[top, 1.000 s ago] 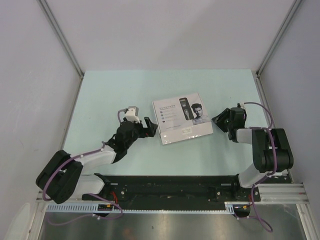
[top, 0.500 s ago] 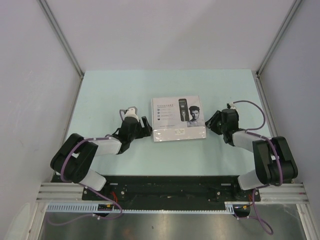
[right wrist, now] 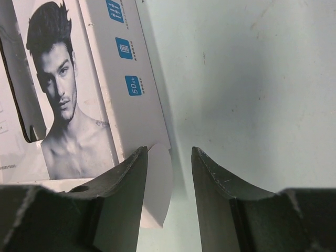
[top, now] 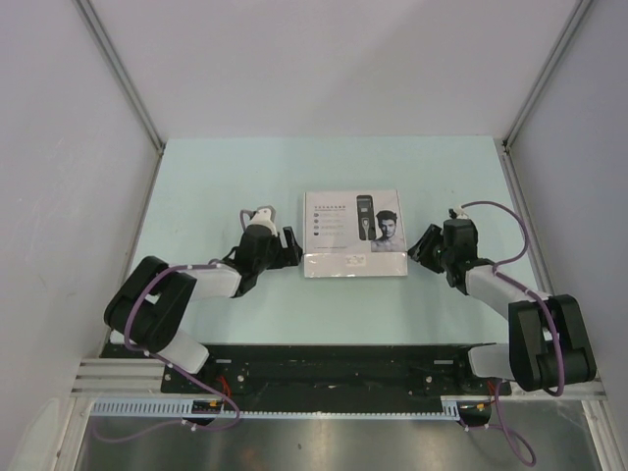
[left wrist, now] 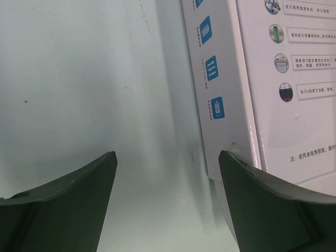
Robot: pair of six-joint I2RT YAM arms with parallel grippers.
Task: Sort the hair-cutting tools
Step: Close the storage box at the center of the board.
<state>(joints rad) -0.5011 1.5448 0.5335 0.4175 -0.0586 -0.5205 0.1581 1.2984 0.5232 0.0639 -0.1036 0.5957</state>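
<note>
The flat white box (top: 354,234) with the printed lid lies shut at the middle of the table. No clipper, comb guards, cable or brush shows; only a printed clipper on the lid. My left gripper (top: 291,246) is low at the box's left edge and open, its right finger (left wrist: 273,205) against the box's near left corner (left wrist: 231,147). My right gripper (top: 422,245) is low at the box's right edge and open. A white flap (right wrist: 160,184) of the box (right wrist: 79,84) sticks out between its fingers, beside the left finger (right wrist: 113,194).
The pale green table (top: 226,177) is fenced by grey walls and metal posts at the back corners. The arm bases and a black rail (top: 334,368) run along the near edge.
The left arm has dropped low and both arms have closed in on the box's two sides. The box has turned from skewed to square and shifted slightly.
</note>
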